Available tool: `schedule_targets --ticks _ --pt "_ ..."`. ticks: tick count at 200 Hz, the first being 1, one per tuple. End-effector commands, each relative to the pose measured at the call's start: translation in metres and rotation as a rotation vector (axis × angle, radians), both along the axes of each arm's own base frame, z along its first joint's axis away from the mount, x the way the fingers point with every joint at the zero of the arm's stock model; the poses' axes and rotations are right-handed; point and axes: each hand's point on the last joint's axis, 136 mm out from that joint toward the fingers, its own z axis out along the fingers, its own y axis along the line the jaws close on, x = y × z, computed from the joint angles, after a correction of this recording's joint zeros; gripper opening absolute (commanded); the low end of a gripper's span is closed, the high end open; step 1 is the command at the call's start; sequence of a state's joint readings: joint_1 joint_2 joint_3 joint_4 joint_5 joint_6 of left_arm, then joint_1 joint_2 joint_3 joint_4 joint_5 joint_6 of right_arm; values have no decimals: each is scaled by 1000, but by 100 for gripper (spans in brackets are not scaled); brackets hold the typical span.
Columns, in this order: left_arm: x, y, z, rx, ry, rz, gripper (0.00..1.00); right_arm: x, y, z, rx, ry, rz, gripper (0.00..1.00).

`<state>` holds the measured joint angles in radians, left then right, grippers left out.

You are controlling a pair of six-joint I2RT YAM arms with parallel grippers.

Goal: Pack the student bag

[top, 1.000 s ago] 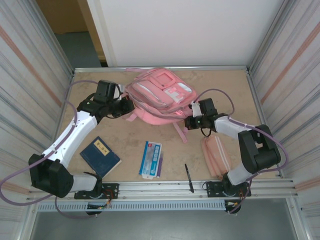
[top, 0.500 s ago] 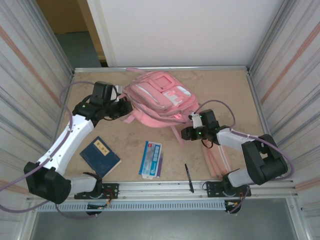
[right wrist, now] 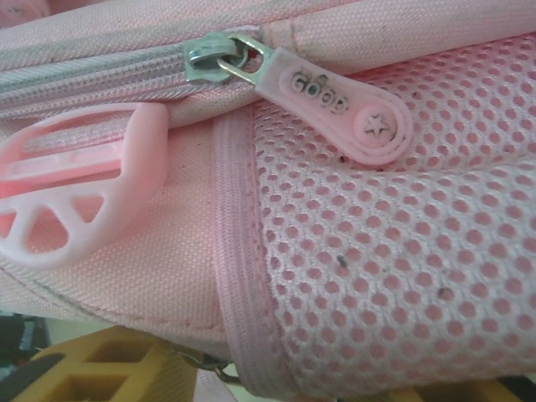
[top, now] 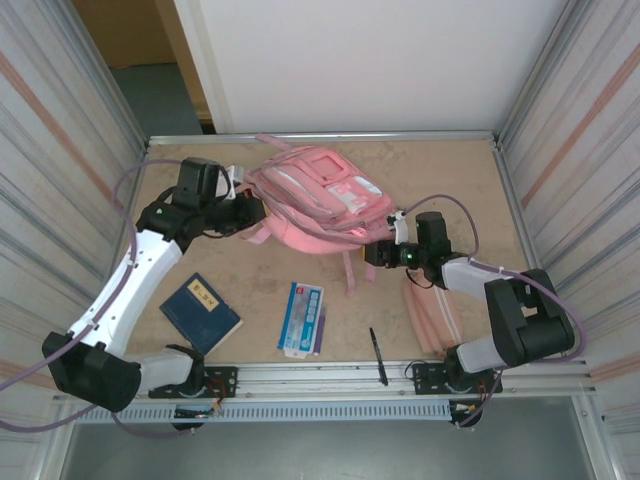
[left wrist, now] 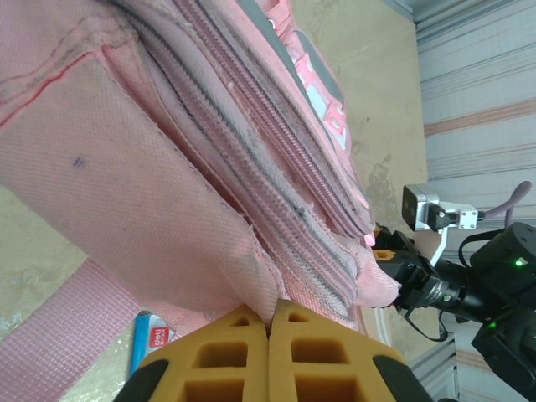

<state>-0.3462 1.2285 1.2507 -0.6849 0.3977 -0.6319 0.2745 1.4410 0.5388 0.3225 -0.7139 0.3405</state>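
Note:
The pink student bag [top: 318, 195] lies at the back middle of the table, front pockets up. My left gripper [top: 252, 212] is at its left side, yellow fingers shut on a fold of the bag's pink fabric [left wrist: 270, 318]. My right gripper [top: 373, 253] is at the bag's lower right corner. In the right wrist view its yellow fingers [right wrist: 100, 368] stand apart at the bottom edge, with the bag's mesh side pocket [right wrist: 402, 251] bulging between and over them. A pink zip pull [right wrist: 335, 102] and a pink plastic buckle [right wrist: 75, 188] sit just above.
On the table in front of the bag lie a blue notebook [top: 200, 312], a blue-and-white packet [top: 302, 318], a black pen [top: 377, 355] and a slim pink pencil case [top: 432, 312]. Corrugated walls close in on both sides.
My right gripper's fingers have come apart; it dipped toward the front edge, then came back to the bag's corner. The left arm has pulled slightly up, shifting the bag.

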Motion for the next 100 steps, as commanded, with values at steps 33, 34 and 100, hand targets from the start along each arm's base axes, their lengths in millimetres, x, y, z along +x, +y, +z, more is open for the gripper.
schedule_targets --ticks 33,34,100 --pt "3 -2 44 -44 -107 -32 0 -2 4 8 34 -28 33 13" --pt "4 -2 44 -44 -108 -32 0 -2 5 8 32 -28 34 13" --pt "13 8 37 -8 -104 8 0 -14 2 -1 -25 18 37 6"
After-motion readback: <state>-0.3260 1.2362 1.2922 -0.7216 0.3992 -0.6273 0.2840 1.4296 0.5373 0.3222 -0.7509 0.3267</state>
